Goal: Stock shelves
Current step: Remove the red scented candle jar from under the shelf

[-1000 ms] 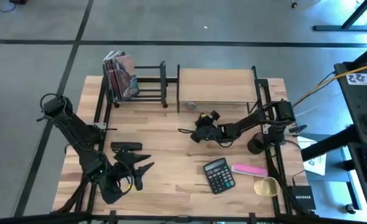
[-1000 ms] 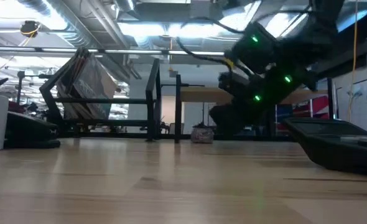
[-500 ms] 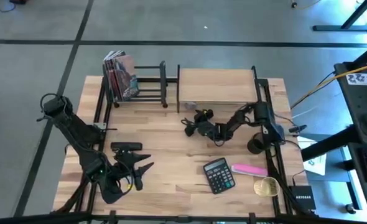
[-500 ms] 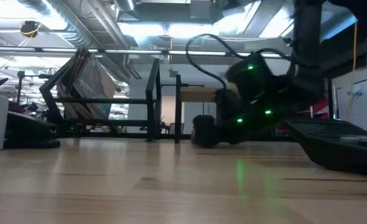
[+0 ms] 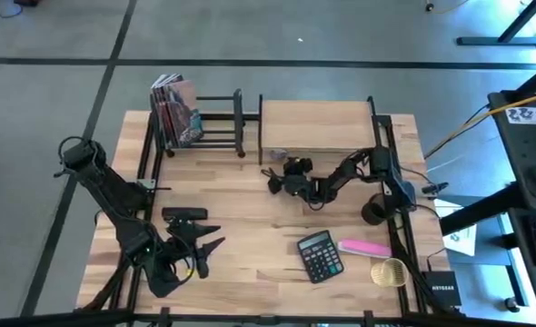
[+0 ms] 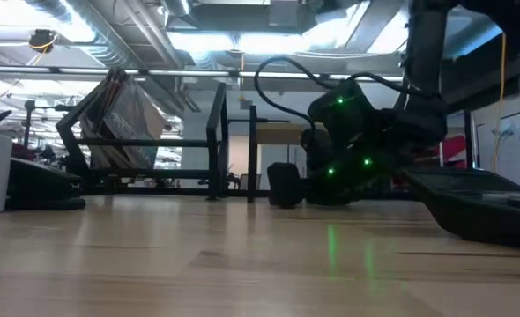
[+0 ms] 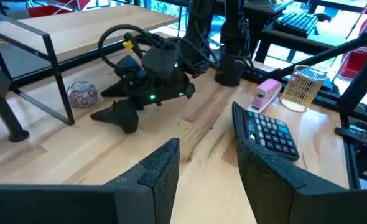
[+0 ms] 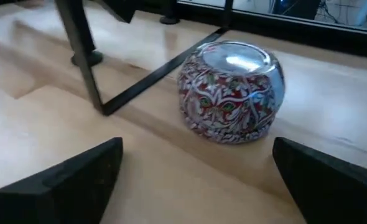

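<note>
A light-wood board shelf (image 5: 318,127) on black uprights stands at the table's far side. Left of it is a black bar rack (image 5: 218,123) with magazines (image 5: 175,109) leaning in its left end. A round glass ball with a red and white pattern (image 8: 230,90) rests on the tabletop under the board shelf's left end (image 5: 280,154). My right gripper (image 5: 283,175) lies low on the table just in front of it, open; its fingers stand short of the ball on either side (image 8: 196,152). My left gripper (image 5: 206,252) waits open near the front left, with nothing between its fingers (image 7: 208,162).
A calculator (image 5: 320,256), a pink stapler (image 5: 365,247) and a gold mesh cup (image 5: 388,272) lie at the front right. A black cup (image 5: 373,212) stands by the right arm. A black stapler (image 5: 184,214) lies by the left arm. The shelf's black upright (image 8: 81,50) stands near the ball.
My right gripper has gone down to the tabletop and toward the table's left and far edge, up to the ball under the board shelf, and its fingers have opened wide. The ball has stayed where it was.
</note>
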Controlling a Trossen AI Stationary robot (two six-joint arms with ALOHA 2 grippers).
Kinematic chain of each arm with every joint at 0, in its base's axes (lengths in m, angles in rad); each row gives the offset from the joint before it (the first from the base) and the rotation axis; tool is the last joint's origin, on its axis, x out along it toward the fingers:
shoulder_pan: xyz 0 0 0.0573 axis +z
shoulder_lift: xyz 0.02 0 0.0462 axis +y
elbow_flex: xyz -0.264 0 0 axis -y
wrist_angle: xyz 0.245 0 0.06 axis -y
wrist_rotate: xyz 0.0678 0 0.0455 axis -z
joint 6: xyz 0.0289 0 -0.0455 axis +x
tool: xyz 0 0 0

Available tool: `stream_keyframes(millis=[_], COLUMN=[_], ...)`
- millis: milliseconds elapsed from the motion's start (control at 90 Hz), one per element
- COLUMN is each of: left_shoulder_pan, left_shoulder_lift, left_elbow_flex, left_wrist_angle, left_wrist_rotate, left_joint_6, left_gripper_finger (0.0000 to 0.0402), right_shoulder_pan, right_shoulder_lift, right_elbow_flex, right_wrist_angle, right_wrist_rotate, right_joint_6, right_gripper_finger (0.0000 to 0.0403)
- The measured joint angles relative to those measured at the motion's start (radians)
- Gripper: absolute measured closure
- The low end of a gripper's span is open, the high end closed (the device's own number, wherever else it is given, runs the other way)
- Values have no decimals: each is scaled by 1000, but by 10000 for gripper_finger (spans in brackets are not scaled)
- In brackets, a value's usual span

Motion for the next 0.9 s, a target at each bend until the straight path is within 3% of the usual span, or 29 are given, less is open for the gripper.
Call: stream_keyframes(millis=[300,900], left_shoulder_pan=[0,0], left_shoulder_lift=[0,0], left_elbow_flex=[0,0], left_wrist_angle=[0,0], left_wrist_rotate=[0,-4], left_joint_6=[-3,0], left_gripper_finger=[259,259], right_shoulder_pan=[-53,-111], right_shoulder_lift=[3,3], right_elbow_flex=[-2,62], right_wrist_angle=[32,-15], right_wrist_rotate=[16,-83], right_joint_6=[19,46], right_gripper_finger=[6,6])
